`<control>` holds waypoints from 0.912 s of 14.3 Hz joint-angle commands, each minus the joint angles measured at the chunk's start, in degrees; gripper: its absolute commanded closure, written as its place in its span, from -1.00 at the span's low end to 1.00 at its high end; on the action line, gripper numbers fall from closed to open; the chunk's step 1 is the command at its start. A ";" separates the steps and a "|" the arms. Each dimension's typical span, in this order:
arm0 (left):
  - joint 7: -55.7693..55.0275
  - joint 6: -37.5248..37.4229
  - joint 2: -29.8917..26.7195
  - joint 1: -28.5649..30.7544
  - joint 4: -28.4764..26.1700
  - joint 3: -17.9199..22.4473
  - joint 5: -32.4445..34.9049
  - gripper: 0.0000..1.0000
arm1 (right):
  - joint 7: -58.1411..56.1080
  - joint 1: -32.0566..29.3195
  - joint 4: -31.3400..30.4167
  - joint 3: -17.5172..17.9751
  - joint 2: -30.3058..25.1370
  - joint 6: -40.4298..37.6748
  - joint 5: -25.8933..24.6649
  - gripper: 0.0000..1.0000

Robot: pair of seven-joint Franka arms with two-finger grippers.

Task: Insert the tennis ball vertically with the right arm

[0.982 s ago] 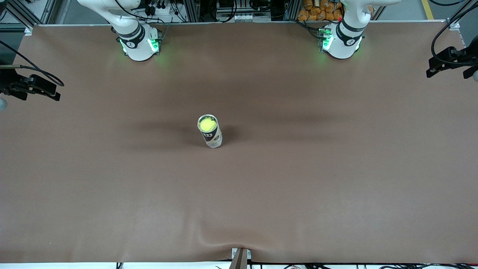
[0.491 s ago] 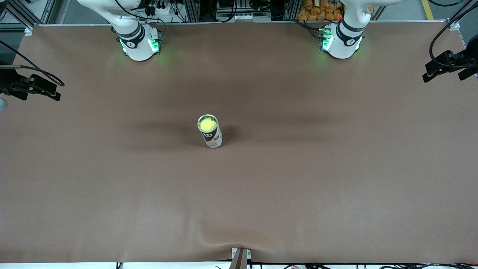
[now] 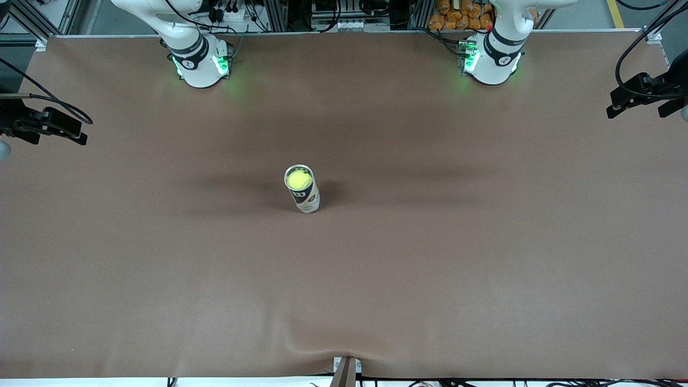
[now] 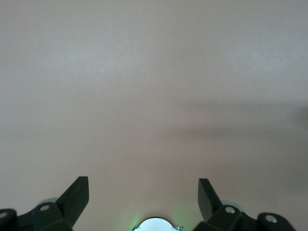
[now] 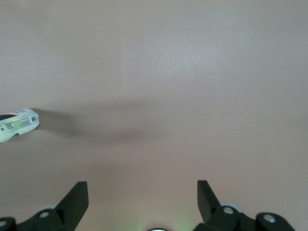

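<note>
The ball (image 3: 299, 179) sits in the open mouth of the can (image 3: 302, 190), its yellow top showing just inside the rim. The can stands upright on the table (image 3: 430, 258), about midway between the two ends and roughly midway between the edge where my bases (image 3: 200, 63) stand and the edge by the front camera. Nothing touches it.

My right gripper (image 5: 143, 204) hangs over bare table at the right arm's end, fingers (image 5: 77, 199) spread wide with nothing between them. From the right wrist view the lower part of the can (image 5: 17, 125) shows at the border, well apart from the fingers. In the front view this gripper (image 3: 51, 129) shows as a dark shape at the table's end edge.

My left gripper (image 4: 143, 204) hangs over bare table at the left arm's end, also spread wide and holding nothing. In the front view it (image 3: 637, 97) shows at that end edge. Both grippers are well apart from the can.
</note>
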 commanded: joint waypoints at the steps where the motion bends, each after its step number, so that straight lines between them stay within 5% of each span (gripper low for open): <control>1: 0.57 0.53 0.21 -0.18 0.27 0.05 -0.56 -1.00 | 0.87 -0.85 0.40 0.71 0.17 -0.10 0.65 -1.00; 13: 0.48 0.53 0.74 -0.35 0.62 0.14 -0.47 -1.00 | 0.87 -0.94 0.40 0.71 0.17 -0.10 0.65 -1.00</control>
